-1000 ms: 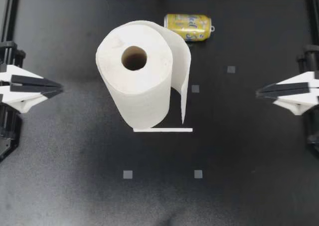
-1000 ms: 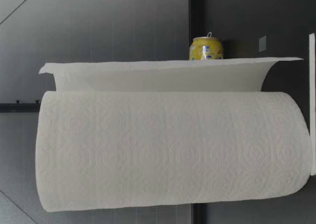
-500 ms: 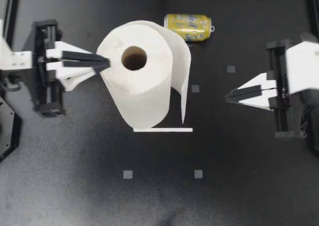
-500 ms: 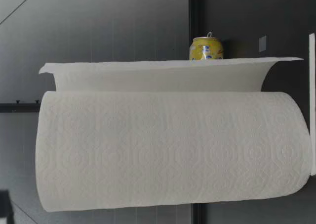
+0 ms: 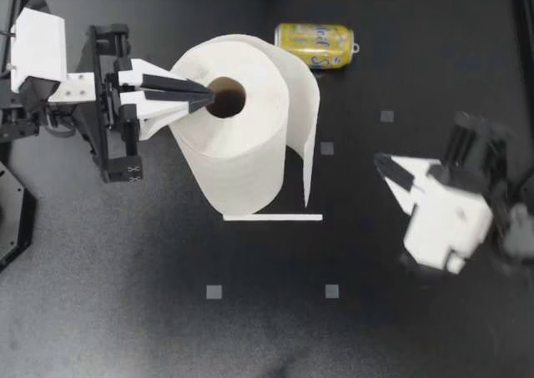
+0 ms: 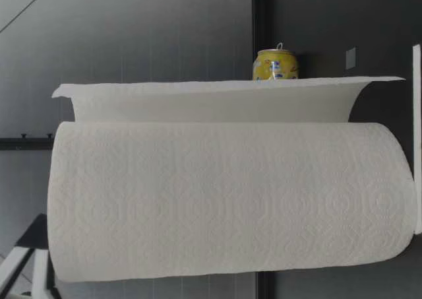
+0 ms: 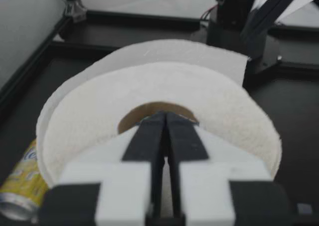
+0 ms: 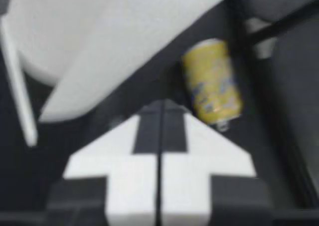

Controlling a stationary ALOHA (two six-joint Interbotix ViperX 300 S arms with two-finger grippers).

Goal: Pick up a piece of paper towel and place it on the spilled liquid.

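The paper towel roll is stood upright near the middle of the table, with a loose sheet hung open down the side nearer the right gripper; a can is laid on its side just behind the roll, and no spilled liquid can be made out on the dark surface; the left gripper is held over the roll's cardboard core with its fingers pressed together; the right gripper's fingers are likewise pressed together, well apart from the sheet; the paper is judged light, soft and easily torn, so the sheet's free edge is best pinched while the roll is steadied.
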